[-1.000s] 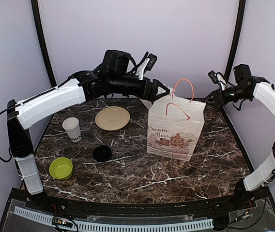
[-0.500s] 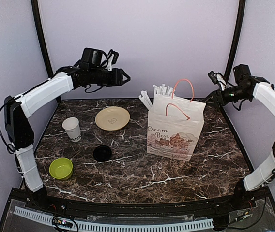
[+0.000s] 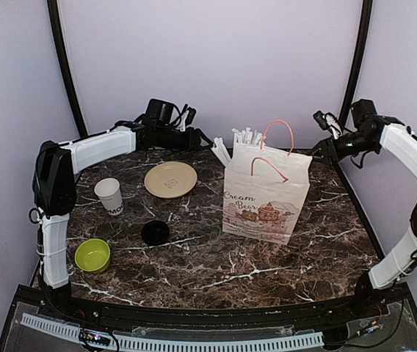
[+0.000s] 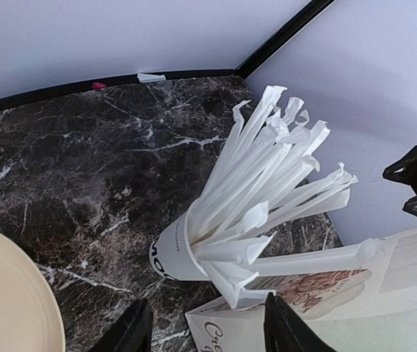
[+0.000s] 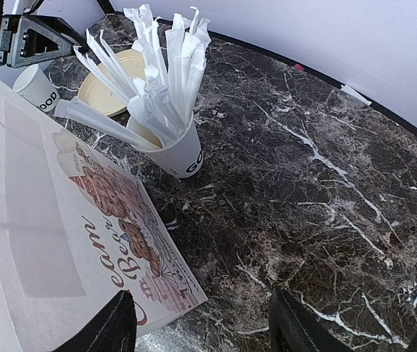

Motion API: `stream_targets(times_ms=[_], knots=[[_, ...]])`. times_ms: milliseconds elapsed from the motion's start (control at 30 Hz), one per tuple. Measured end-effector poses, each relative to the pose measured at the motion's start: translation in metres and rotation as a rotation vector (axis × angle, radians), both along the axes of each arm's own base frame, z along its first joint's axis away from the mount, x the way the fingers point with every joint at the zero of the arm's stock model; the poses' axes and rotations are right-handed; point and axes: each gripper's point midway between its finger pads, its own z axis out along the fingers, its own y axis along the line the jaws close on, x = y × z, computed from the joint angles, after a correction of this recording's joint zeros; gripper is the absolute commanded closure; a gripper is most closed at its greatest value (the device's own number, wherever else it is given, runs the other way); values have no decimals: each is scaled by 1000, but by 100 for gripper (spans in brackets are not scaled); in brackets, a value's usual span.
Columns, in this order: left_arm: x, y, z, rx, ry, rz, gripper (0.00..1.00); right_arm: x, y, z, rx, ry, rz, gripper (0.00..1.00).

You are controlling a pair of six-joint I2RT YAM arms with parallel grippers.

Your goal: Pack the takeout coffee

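Only the overhead camera takes in the whole desk [image 3: 216, 268]. It shows a lime-green bowl [image 3: 92, 254] toward the near left corner and a flat black disc [image 3: 155, 232] just inward of it. A lidless white cup [image 3: 109, 195] with black lettering stands by the left edge, and a round cream plate [image 3: 170, 179] lies toward the far edge. A white paper bag [image 3: 267, 194] with pink cord handles stands upright, right of the middle.

My wrist cameras miss the bowl and the disc, but they show plainly what the bag half hides from above. This is the straw cup [image 4: 173, 253], tapered white paper crammed with crinkled paper-wrapped straws that fan outward. It stands on the dark, white-veined marble near the far edge, just beside the bag's rear left corner.

My left end effector [image 4: 205, 304] hangs over the far edge, left of the straw cup, fingers spread with nothing between them. My right end effector [image 5: 201, 293] hangs above the far right corner, likewise spread and empty.

The takeout coffee is the white cup with black lettering by the left edge. The bag's inside is hidden.
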Motion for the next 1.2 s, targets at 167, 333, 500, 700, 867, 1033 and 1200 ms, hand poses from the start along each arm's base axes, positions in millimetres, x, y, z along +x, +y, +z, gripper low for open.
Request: stream_targets(times_ms=[167,333,500,700,867,1033,1200], knots=[[2,-6,9,-57,-10,-4,50,1,0,-2,0,6,0,39],[0,-9,10,-94,8,-11,57,2,0,-5,-1,14,0,39],[0,-12,12,-112,15,-17,65,3,0,-7,0,21,0,39],[-1,-13,9,-119,26,-26,68,3,0,-7,0,21,0,39],[0,-15,1,-114,39,-29,69,3,0,-8,-1,21,0,39],[1,-15,-7,-108,53,-29,82,3,0,-8,0,22,0,39],[1,-15,-7,-103,59,-29,87,3,0,-8,-1,21,0,39]])
